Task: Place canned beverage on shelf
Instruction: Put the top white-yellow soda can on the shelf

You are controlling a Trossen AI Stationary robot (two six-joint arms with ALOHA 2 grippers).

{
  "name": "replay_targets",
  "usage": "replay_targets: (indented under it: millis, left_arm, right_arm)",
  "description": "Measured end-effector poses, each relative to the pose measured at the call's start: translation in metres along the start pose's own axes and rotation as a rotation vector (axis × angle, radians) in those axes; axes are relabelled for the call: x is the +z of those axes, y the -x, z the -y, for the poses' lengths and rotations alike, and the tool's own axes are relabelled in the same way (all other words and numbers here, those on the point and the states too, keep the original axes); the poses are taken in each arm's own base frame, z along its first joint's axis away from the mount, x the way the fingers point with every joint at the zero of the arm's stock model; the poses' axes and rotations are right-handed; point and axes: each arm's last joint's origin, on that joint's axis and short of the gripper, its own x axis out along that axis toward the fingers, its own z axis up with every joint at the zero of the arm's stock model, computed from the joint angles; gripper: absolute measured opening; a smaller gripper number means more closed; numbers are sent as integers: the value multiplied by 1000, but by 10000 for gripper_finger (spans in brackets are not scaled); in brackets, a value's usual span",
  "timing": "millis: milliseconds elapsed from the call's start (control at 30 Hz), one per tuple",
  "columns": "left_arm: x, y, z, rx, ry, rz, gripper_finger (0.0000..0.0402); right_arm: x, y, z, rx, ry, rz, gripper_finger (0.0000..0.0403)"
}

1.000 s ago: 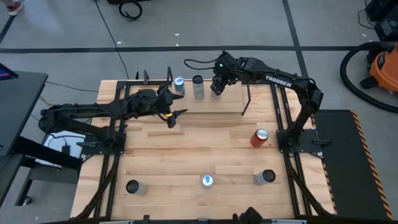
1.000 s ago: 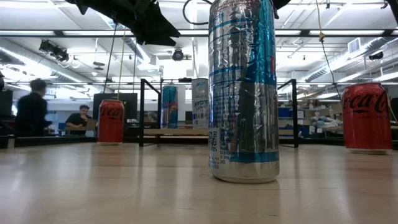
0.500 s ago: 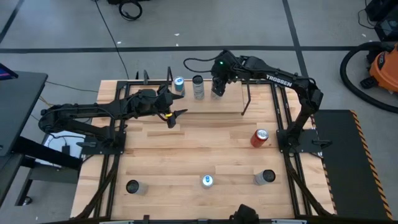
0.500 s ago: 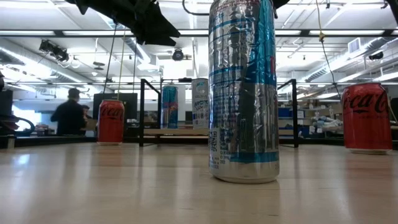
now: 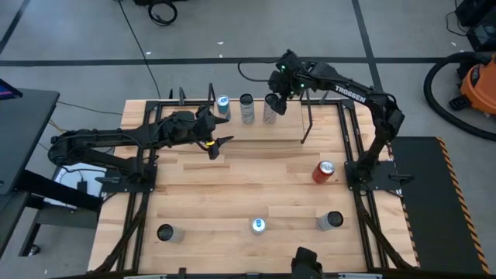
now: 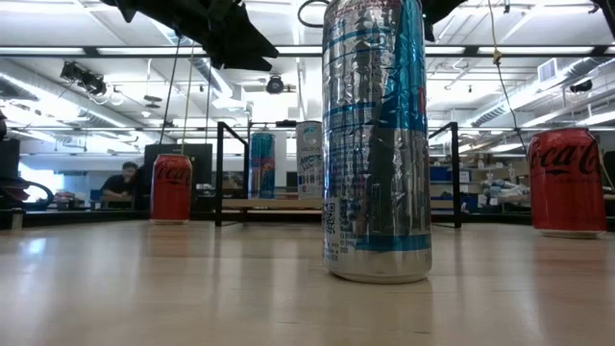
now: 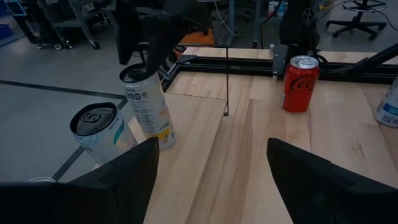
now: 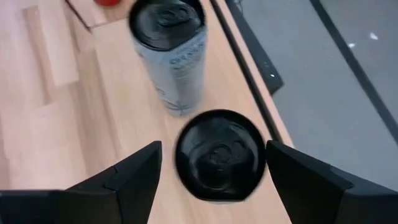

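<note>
The shelf stands at the table's far side and carries three upright cans: a blue one, a white one and a black-topped one. My right gripper hovers open just above that black-topped can, tilted downward, one finger on either side of its top with a gap showing. It touches nothing. My left gripper waits open near the shelf's left part, above the table. The low view shows the shelf behind a tall silver-blue can.
A red can stands on the table's right side. A silver-blue can and two dark-topped cans stand near the front edge. Thin black uprights rise at the shelf's ends. People show in the room behind.
My right gripper has drawn back toward the table's far right, risen a little and rolled about its own line. This uncovers the black-topped can, which stays upright on the shelf. A person has walked across the room behind.
</note>
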Motion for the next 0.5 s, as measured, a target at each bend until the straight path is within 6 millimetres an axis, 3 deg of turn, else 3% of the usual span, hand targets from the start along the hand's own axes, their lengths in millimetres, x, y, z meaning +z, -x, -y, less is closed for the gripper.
replay_targets:
  millis: [500]
  left_arm:
    - [0, 0, 0, 0, 0, 0, 299]
  right_arm:
    - [-3, -7, -3, -33, 13, -7, 295]
